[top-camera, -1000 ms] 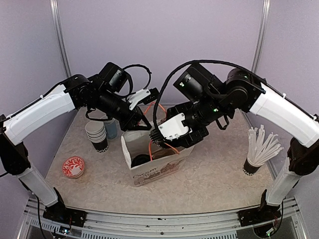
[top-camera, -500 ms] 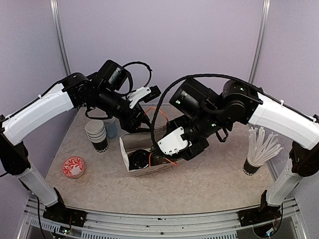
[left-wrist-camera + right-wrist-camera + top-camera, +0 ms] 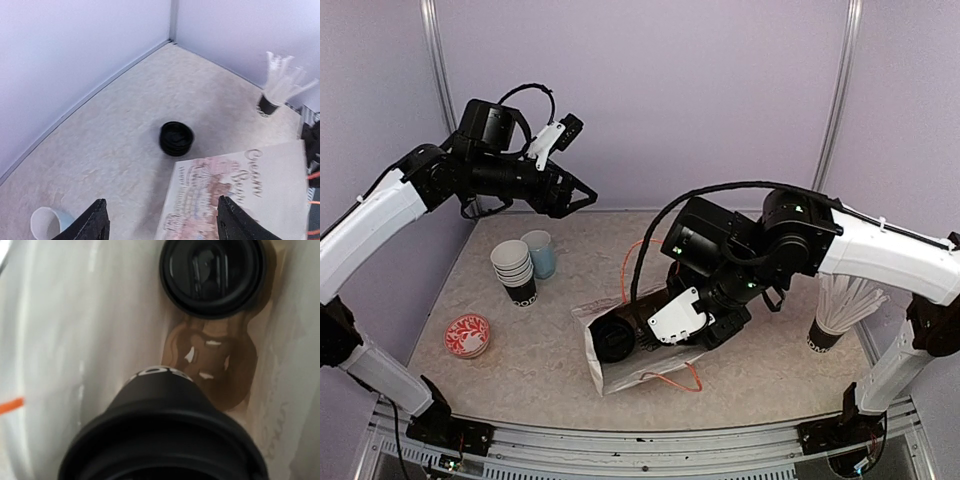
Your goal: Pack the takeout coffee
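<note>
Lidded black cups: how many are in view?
2. The far cup sits in the bag beside a brown cup carrier; the near cup fills the right wrist view's bottom. A black round thing on the table may be a third.

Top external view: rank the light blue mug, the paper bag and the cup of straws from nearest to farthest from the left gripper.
1. Light blue mug, back left, under the raised left gripper.
2. Paper bag, on its side, centre.
3. Cup of straws, far right.
</note>
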Available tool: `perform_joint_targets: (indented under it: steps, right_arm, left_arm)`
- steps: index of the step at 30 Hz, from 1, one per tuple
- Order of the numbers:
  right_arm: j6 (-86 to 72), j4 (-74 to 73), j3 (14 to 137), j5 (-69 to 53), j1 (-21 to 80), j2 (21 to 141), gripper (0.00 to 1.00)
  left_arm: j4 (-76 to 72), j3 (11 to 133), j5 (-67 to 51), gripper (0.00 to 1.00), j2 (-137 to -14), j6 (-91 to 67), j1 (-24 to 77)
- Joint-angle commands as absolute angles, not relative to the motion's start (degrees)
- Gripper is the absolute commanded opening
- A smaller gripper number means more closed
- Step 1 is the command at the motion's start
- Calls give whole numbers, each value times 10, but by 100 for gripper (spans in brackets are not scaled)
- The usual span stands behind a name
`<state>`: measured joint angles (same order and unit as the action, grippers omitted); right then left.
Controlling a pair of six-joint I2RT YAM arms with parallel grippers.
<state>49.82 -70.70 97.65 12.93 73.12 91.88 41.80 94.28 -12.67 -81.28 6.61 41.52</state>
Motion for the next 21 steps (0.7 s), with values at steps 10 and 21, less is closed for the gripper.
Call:
perform_joint_targets:
  steps: [10, 21]
  right_arm:
    - [524, -586, 918, 206, 742, 893, 51]
    - [571, -482, 822, 237, 742, 882, 51]
  left_arm:
    - [321, 890, -156, 67, -1025, -7, 349]
    - [319, 901, -201, 65, -1111, 18, 355]
